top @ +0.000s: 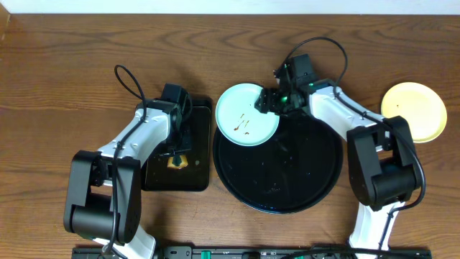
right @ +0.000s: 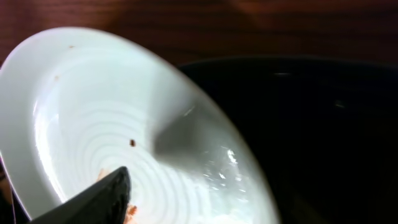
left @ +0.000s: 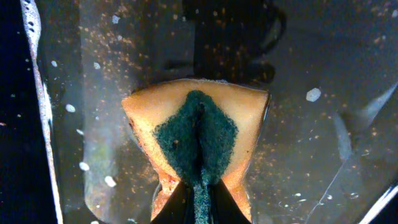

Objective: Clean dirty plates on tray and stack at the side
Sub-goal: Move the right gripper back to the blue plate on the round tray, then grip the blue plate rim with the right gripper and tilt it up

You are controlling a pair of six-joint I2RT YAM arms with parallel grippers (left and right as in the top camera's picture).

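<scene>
- Finds the mint plate point(top: 244, 119) overlapping the upper-left rim of the tray point(top: 316, 187), partly over the table point(top: 57, 72).
- Shows brown smears point(top: 244, 124) near its middle, so not yet clean.
- Looks tilted in the right wrist view, as if propped on the tray rim.
- Puts the right gripper point(top: 269, 102) at the plate's right edge, one finger point(right: 106, 199) over its face; cannot tell whether clamped on the rim or loose.
- Finds the yellow plate point(top: 413, 111) alone on the table at far right, well apart from the tray; no third plate in sight.
- Has the left gripper point(top: 177, 155) pinched shut on a sponge point(left: 199, 134), low over the small tray point(top: 200, 155), which looks wet and speckled.
- Risks a slip: a shallow or half-made hold on a glossy rim could drop the plate back onto the tray or off onto the table.
- Risks tipping: pressing the sponge on the overhanging side, with the plate loosely held, could flip it.
- Risks a clash: both grippers must meet over one small plate.
</scene>
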